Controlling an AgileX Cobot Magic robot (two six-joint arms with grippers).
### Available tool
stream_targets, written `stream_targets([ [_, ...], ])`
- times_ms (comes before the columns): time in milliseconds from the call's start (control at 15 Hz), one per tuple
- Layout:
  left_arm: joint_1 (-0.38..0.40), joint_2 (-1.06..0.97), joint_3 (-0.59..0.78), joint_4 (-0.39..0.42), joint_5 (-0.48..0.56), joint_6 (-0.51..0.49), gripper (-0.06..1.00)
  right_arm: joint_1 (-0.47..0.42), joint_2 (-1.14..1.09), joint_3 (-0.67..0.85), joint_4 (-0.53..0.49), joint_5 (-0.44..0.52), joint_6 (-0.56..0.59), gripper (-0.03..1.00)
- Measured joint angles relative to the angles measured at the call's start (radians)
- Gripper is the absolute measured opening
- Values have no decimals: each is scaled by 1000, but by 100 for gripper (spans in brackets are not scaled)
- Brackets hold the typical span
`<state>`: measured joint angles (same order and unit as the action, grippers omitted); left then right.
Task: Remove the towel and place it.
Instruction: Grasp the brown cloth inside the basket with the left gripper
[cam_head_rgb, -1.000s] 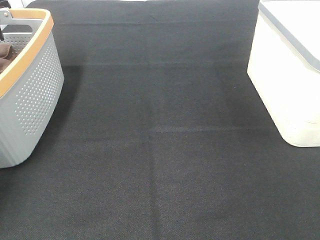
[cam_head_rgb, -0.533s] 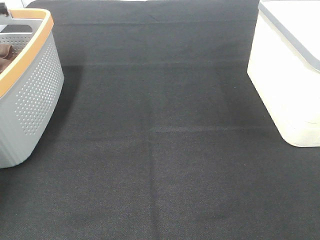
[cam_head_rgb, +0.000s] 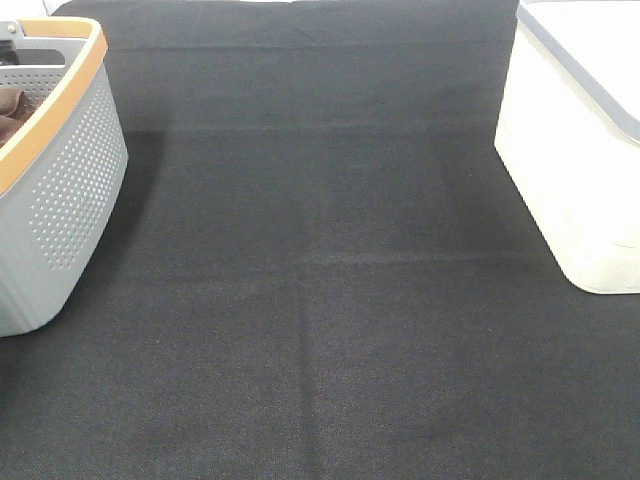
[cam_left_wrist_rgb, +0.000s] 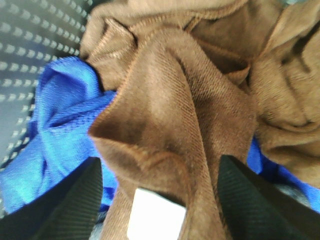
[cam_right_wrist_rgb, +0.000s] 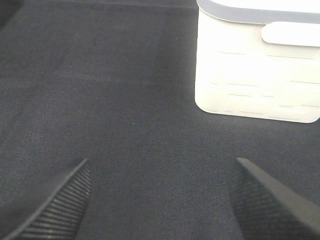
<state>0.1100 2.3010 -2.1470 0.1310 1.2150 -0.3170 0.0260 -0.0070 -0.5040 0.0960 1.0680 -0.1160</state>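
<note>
The towel (cam_left_wrist_rgb: 190, 100), reddish-brown with a stitched hem and a white tag (cam_left_wrist_rgb: 155, 217), lies crumpled inside the grey basket (cam_head_rgb: 60, 190). In the left wrist view my left gripper (cam_left_wrist_rgb: 161, 165) is open, its two black fingers (cam_left_wrist_rgb: 70, 205) straddling a raised fold of the towel close to the tag. From the high view only a strip of brown cloth (cam_head_rgb: 10, 110) shows over the basket's orange rim, and the left gripper is out of frame. My right gripper (cam_right_wrist_rgb: 161, 165) hangs open over the black mat with nothing between its fingers.
A blue cloth (cam_left_wrist_rgb: 60, 135) lies under and beside the towel, against the perforated basket wall (cam_left_wrist_rgb: 30, 50). A white lidded bin (cam_head_rgb: 580, 150) stands at the table's right side, also seen ahead of the right gripper as the white bin (cam_right_wrist_rgb: 255, 65). Black mat (cam_head_rgb: 320, 300) covers the table.
</note>
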Motion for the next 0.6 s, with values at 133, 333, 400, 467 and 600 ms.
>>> stream_targets([
  [133,0,12,0,0,0,0,63,0,0,0,0,0,0,73],
  [333,0,14,0,0,0,1,56,0,0,0,0,0,0,73],
  [400,0,16,0,6,0,1,50,0,0,0,0,0,0,73],
  [467,0,23,0,16,0,1,44,0,0,0,0,0,0,73],
  [600,0,31,0,38,0,2,30,0,0,0,0,0,0,73],
])
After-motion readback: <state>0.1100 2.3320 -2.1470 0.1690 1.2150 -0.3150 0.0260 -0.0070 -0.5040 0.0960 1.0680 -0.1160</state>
